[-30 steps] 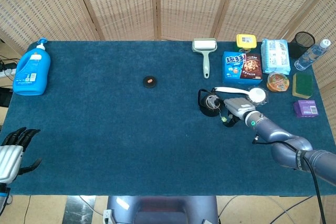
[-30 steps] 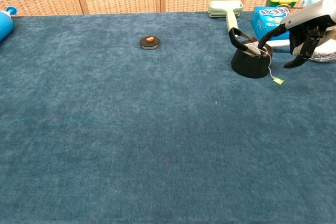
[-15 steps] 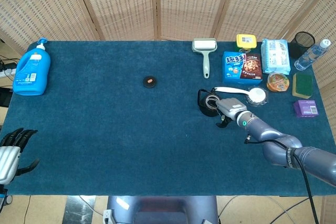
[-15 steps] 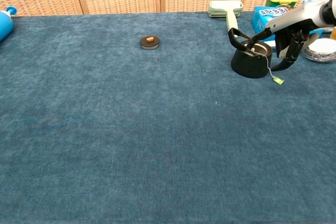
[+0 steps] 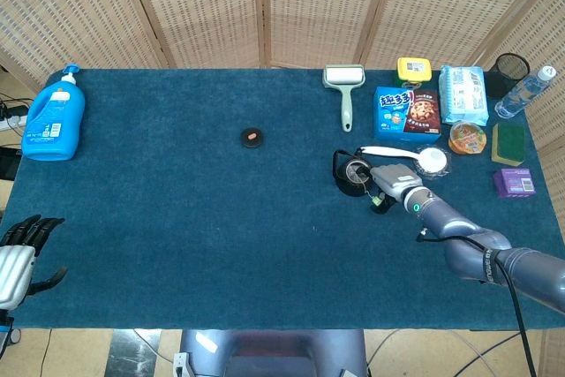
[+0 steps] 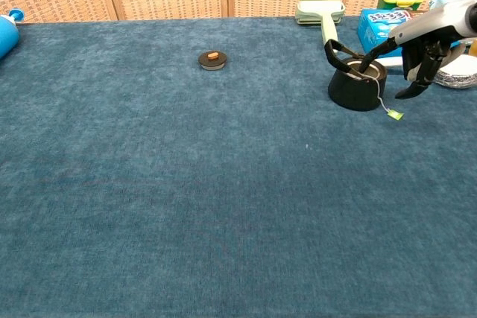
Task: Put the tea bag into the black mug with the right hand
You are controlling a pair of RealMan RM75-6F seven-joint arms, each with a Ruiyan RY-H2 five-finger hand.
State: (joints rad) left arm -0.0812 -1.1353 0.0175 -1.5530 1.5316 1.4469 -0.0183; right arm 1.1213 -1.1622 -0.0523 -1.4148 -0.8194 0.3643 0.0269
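Right hand (image 5: 386, 184), head view: beside the black mug (image 5: 353, 172) on its right, fingers reaching toward the rim; whether they pinch anything cannot be told at this size. Left hand (image 5: 19, 253): at the near left table edge, fingers spread, holding nothing. Blue carpeted table (image 5: 177, 218) carries: blue detergent bottle (image 5: 54, 117) far left; small dark disc (image 5: 252, 137) mid-table; lint roller (image 5: 344, 86) behind the mug; cookie box (image 5: 407, 113); yellow-lidded tub (image 5: 413, 69); wipes pack (image 5: 463, 94); white-handled tool (image 5: 415, 158) just behind the right hand; orange cup (image 5: 467, 138); sponge (image 5: 508, 143); purple box (image 5: 513, 183); black mesh holder (image 5: 511, 69); water bottle (image 5: 525, 92).

Chest view: right hand (image 6: 417, 50) hovers at the mug's (image 6: 358, 87) right, one finger over the rim, others curled downward and apart, gripping nothing visible. Tea bag (image 6: 361, 76) sits inside the mug; its string hangs over the wall and the green tag (image 6: 393, 115) lies on the cloth. Disc (image 6: 212, 59) well apart to the left. Lint roller (image 6: 322, 14) stands behind the mug.

Change from half a second ago: right hand has drawn slightly rightward, away from the mug; tag unmoved.
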